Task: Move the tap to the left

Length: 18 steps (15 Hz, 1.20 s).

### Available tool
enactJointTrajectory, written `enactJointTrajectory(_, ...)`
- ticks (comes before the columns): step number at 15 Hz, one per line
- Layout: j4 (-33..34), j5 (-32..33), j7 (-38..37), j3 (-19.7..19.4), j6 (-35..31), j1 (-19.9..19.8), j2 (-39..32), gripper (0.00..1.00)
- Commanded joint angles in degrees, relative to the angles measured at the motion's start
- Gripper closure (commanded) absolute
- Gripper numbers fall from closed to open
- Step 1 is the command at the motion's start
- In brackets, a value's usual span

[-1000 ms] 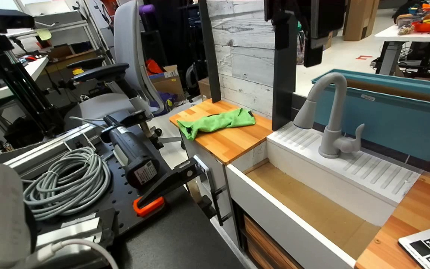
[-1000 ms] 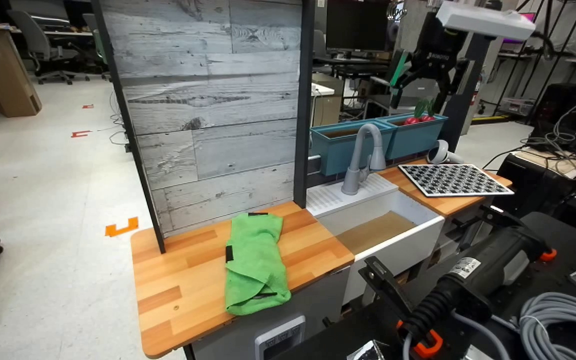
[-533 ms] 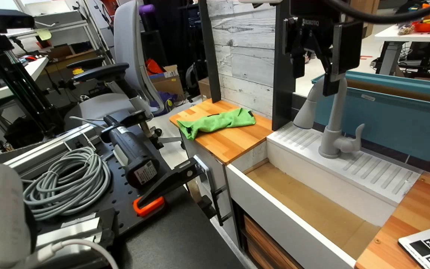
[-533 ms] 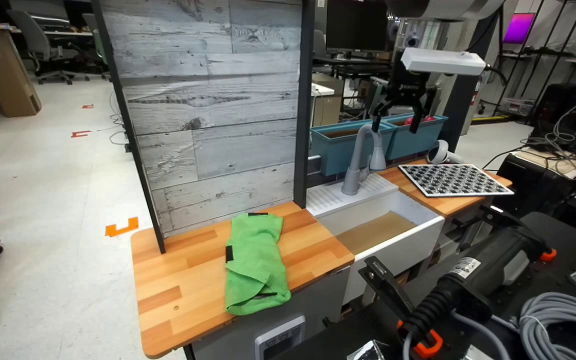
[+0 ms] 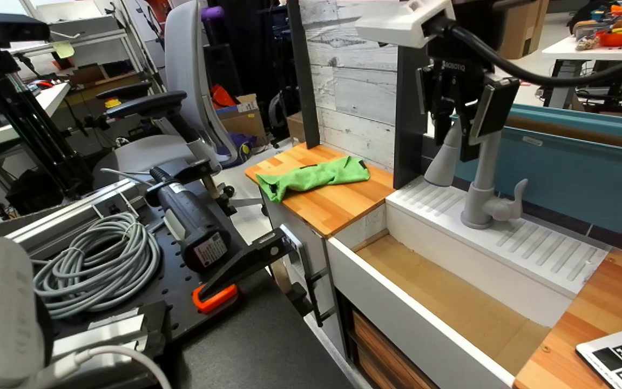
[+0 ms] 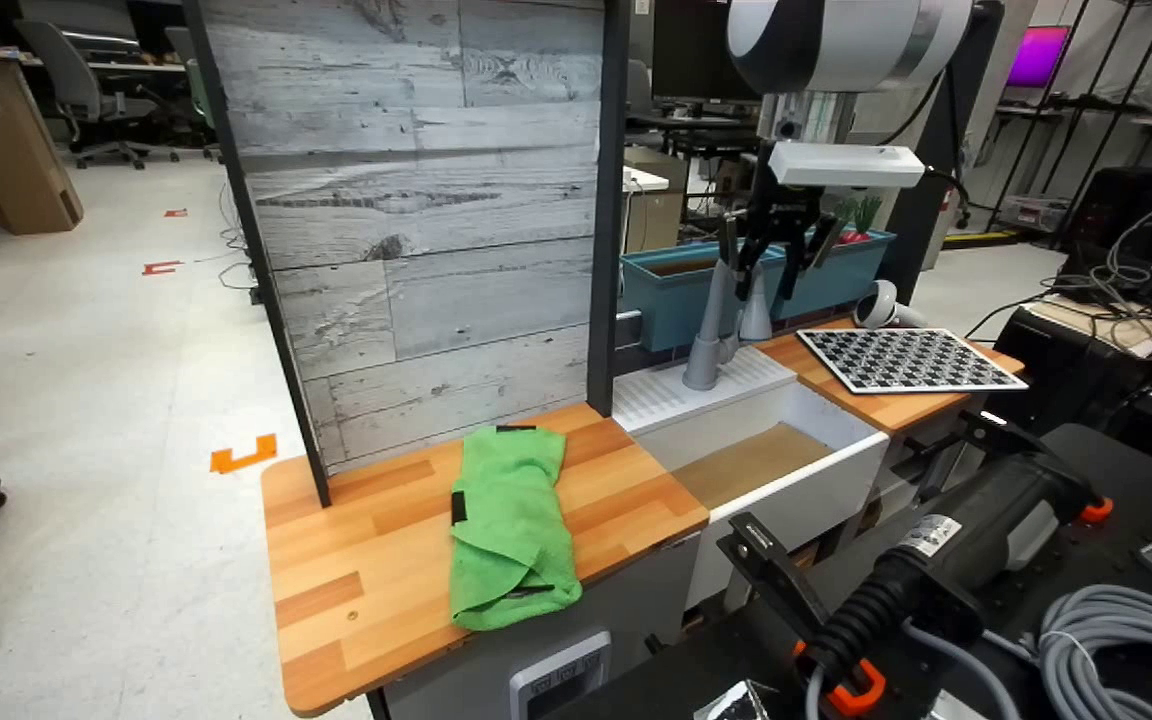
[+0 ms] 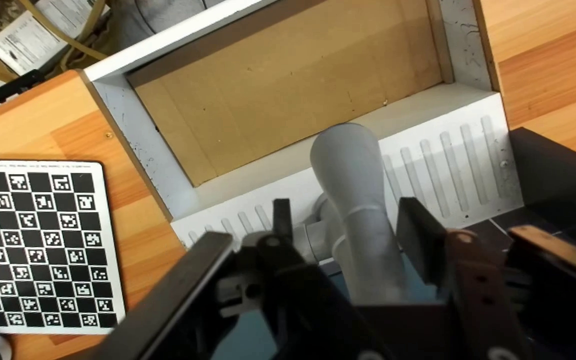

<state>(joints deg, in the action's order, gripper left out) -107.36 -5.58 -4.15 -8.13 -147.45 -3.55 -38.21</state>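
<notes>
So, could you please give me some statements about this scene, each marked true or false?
The gripper is open. True.
The faucet stands on the white grooved ledge. True.
The faucet ends pointing upward. False: its nozzle points down.
The green cloth and ChArUco board lie on opposite sides of the sink. True.
The green cloth hangs from the gripper. False: it lies on the wooden countertop.
Nothing juts sideways from the faucet. False: a side lever does.

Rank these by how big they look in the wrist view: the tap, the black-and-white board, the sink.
1. Sink, though cropped along the top.
2. Black-and-white board, cut off at the left.
3. Tap, partly hidden; nearness to the camera may make it look bigger than it is.
</notes>
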Motion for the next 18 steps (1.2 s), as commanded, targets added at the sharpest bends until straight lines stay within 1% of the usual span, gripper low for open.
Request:
enactJointTrajectory(1, 3.18, 1.79, -1.25, 0.23, 1.61, -0.25, -1.94, 0.73)
enactJointTrajectory(2, 3.36, 1.52, -1.05, 0.47, 1.70, -0.45, -2.08, 0.82)
enactJointTrajectory(4, 3.08, 0.61, -0.50, 1.66, 2.04, -0.91, -1.86, 0.95)
enactJointTrajectory(5, 2.57, 0.13, -0.07, 2.38, 2.39, -1.16, -1.55, 0.96)
enactJointTrajectory(6, 2.40, -0.19, -0.03, 2.84, 2.76, -1.23, -1.63, 0.94)
enactJointTrajectory(7, 2.32, -0.82, -0.52, 3.25, 2.49, -1.27, -1.67, 0.94)
enactJointTrajectory(9, 3.09, -3.38, -0.28, 5.32, 2.37, -2.55, -2.12, 0.94)
enactJointTrajectory(11, 3.82, -6.89, -0.24, 8.02, 1.97, -4.17, -2.57, 0.94)
enactJointTrajectory(15, 4.61, -13.75, -1.02, 11.77, -0.50, -6.15, -3.12, 0.94)
enactJointTrajectory(18, 5.63, -19.22, -1.50, 14.50, -4.00, -6.96, -3.84, 0.94)
